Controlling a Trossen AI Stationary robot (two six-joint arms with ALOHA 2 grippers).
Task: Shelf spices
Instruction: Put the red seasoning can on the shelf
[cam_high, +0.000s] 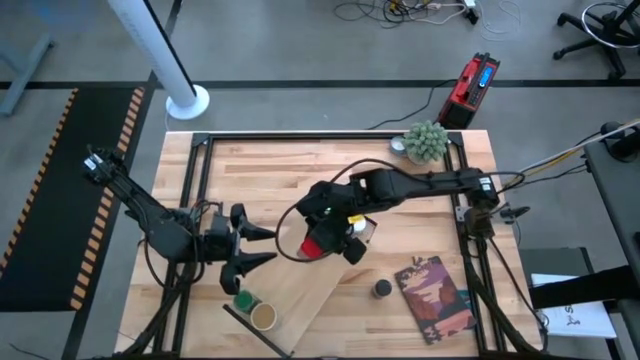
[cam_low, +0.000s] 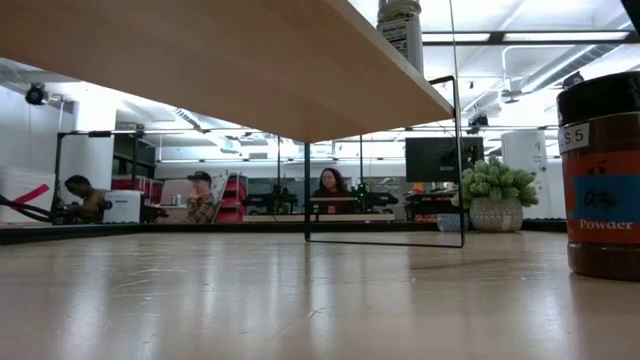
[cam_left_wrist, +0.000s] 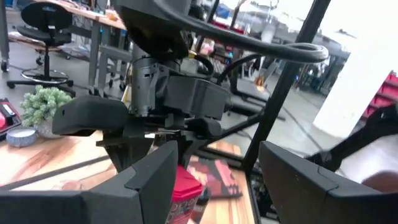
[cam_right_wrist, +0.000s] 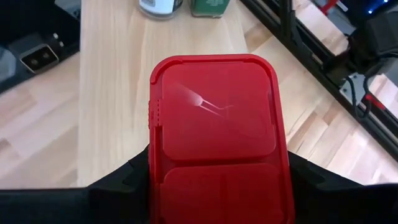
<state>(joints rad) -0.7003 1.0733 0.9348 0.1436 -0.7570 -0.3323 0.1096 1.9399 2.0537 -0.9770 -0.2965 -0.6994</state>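
Note:
My right gripper (cam_high: 318, 243) reaches over the pale plywood shelf (cam_high: 300, 290) and is shut on the red squarish spice jar (cam_right_wrist: 214, 124). A white-topped jar (cam_high: 357, 228) stands right beside it. At the shelf's near-left end stand the green-topped jar (cam_high: 243, 301) and the tan-topped jar (cam_high: 263, 316). The black-topped jar (cam_high: 382, 289) stands on the tabletop and also shows close up in the low view (cam_low: 602, 180). My left gripper (cam_high: 262, 248) hangs open just left of the red jar, touching nothing. From the left wrist, the red jar (cam_left_wrist: 183, 199) shows between my own fingers, farther off. My right gripper pinches the red jar between its two fingers, one finger (cam_right_wrist: 124, 180) on each side, just below the lid (cam_right_wrist: 214, 112). The fingers come from above, pointing down. The jar is upright under the gripper; whether its base rests on the shelf I cannot tell.
A fuzzy green potted plant (cam_high: 427, 140) stands at the far right corner, and a reddish-brown book (cam_high: 435, 298) lies near the right edge. Black frame rails (cam_high: 465, 230) run along the table's sides. People sit at desks beyond the table (cam_low: 330, 190).

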